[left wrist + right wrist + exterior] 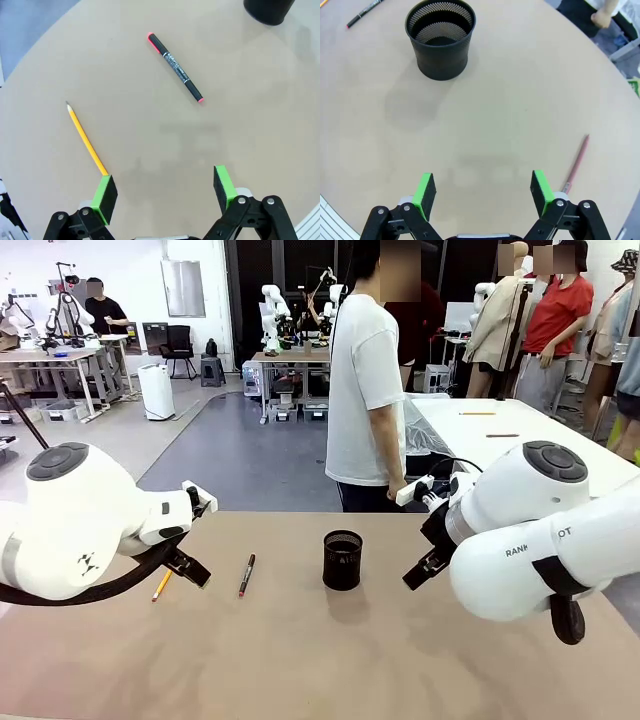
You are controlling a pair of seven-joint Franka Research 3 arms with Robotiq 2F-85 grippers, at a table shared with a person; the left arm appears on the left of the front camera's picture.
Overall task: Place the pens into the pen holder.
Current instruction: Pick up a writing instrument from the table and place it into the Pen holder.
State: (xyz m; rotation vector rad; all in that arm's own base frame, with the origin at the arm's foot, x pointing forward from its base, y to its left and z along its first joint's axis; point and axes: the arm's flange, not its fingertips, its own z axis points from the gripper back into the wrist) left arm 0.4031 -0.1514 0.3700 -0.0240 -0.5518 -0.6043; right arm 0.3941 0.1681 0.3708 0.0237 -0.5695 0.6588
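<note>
While the left gripper (164,184) hangs over the table (300,660), its jaws are spread wide and hold nothing. The yellow pencil (86,139) lies flat on the table just past one green pad (105,196). Its back end goes out of sight behind that pad, and its sharp tip points away. The dark pen (175,67) with red ends lies flat too, between the pencil and the cup (440,57), near the cup but not touching it. So the pencil is the farther of the two from the cup.

The right gripper (483,186) also has its jaws spread wide, with only bare table between them. The pink pen (576,161) lies flat just outside one of its fingers, well apart from the cup, on the side away from the dark pen.

The cup stands upright between the two grippers. Its inside shows bare black mesh wall and a dark bottom. All three pens lie on the table outside the cup.
</note>
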